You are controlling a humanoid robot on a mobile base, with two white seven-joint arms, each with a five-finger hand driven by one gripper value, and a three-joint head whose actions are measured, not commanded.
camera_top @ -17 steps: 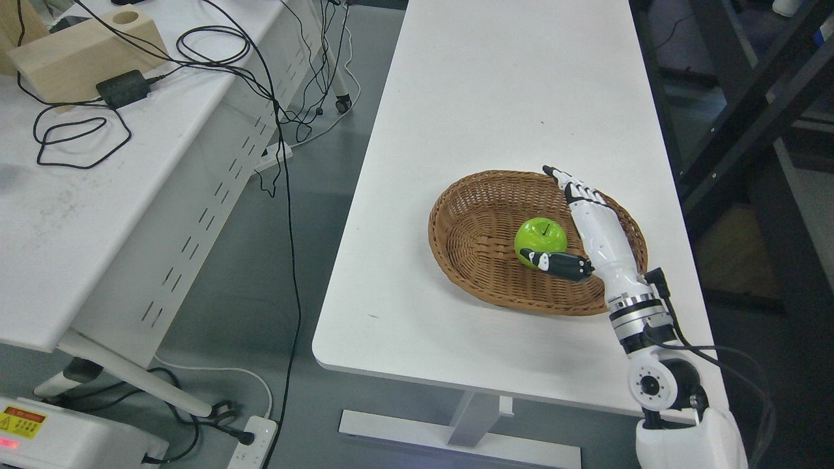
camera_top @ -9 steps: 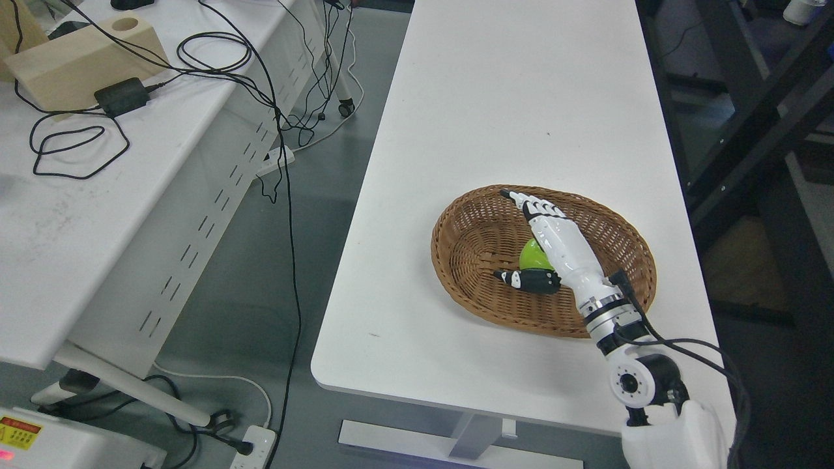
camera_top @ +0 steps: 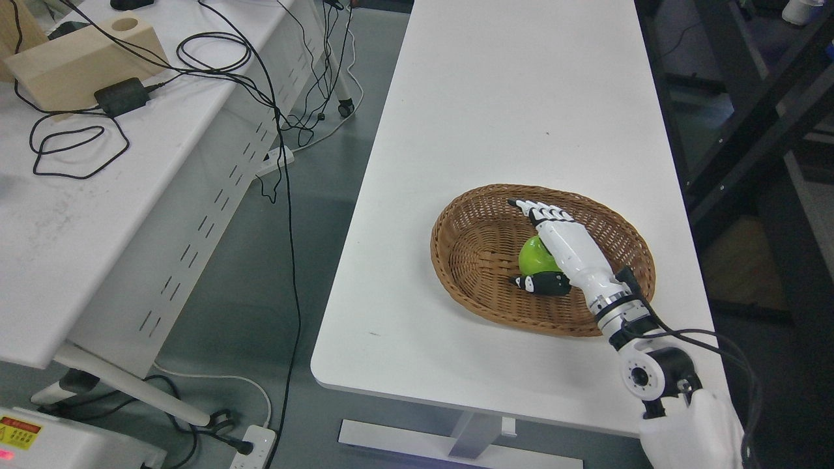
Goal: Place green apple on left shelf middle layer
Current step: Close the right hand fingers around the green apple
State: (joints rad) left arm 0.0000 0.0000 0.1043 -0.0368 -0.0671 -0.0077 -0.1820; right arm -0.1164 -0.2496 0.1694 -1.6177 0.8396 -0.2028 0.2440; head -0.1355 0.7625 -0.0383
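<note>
Table (camera_top: 508, 98) first: long and white, with the wicker basket (camera_top: 469, 260) near its close end. I have the right hand (camera_top: 563, 251) reaching into that basket over the green apple (camera_top: 533, 255), which sits on the basket floor. Fingers (camera_top: 537, 210) are stretched out past the fruit, thumb (camera_top: 541, 283) low on the near side; nothing is held. I judge this the grasp step. Next I must close around the apple, then lift it clear of the rim. No shelf shows.
</note>
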